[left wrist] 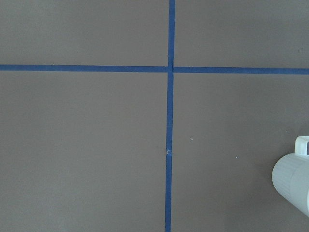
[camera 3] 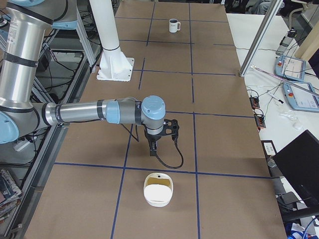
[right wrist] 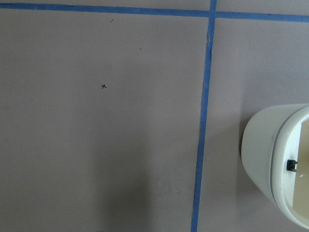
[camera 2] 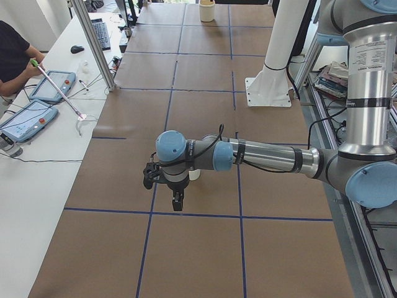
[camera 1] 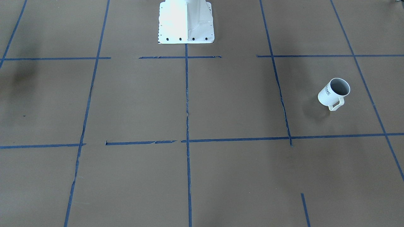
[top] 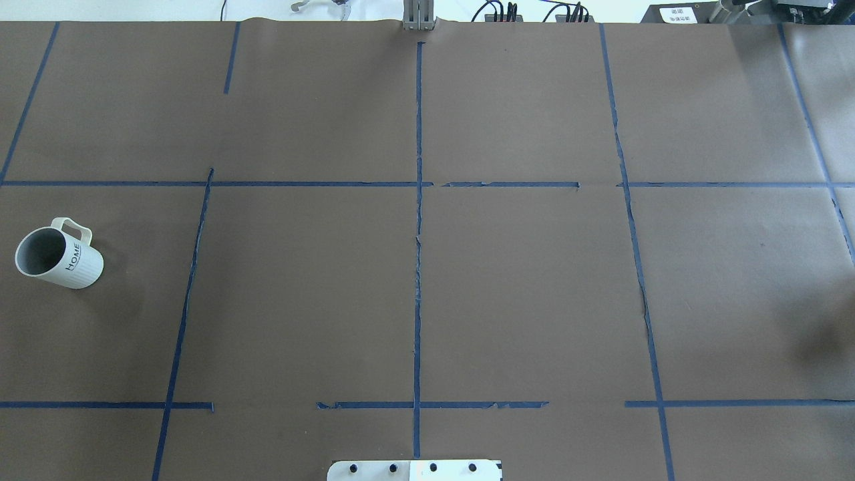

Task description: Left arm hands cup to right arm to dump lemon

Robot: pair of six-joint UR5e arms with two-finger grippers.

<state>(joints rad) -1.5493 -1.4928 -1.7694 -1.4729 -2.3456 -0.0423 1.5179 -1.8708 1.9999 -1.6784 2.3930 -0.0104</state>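
Left gripper [camera 2: 177, 202] and right gripper [camera 3: 152, 148] are shown suspended above the table [camera 1: 227, 104]; their opening cannot be told. The cup [camera 1: 329, 95], white, ribbed and lettered "HOME", is seen upright.

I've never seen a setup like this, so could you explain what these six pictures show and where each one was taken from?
This is one table with a two-armed robot, seen by six cameras. Two look down on the brown table, marked with blue tape: one from behind the robot, one facing it. Two look along the table from its ends; each shows one grey arm up close, the left arm and the right arm. The last two sit on the wrists and see the tabletop. A white mug lettered HOME stands on the robot's left side; a cream-white rounded container lies near the right arm. The left gripper and the right gripper hang over the table, seemingly holding nothing. I see no lemon.
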